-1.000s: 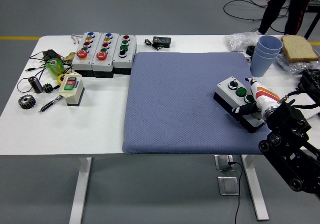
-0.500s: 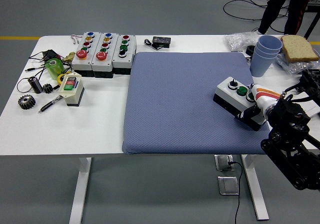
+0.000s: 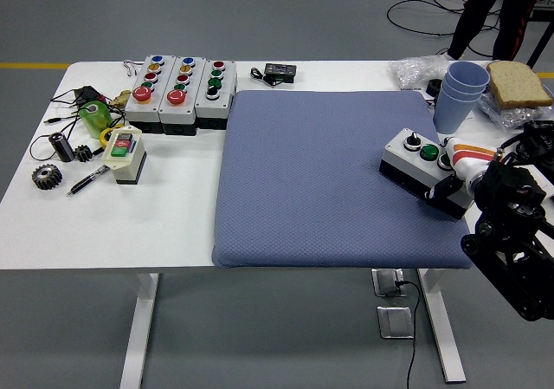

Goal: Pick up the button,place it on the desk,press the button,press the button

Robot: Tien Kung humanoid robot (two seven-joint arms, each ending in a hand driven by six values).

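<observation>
Right robot hand [image 3: 460, 177] at right edge of blue mat [image 3: 329, 177], fingers closed around right end of button box [image 3: 424, 172]. Box grey on top, black below, with black knob and green button showing. Box sits tilted over mat's right side, cannot tell if it touches mat. Stack of blue cups [image 3: 459, 94] just behind it. Bread slice [image 3: 518, 83] farther right. Three more button boxes [image 3: 180, 93] far off on left of white tabletop [image 3: 173, 216].
</observation>
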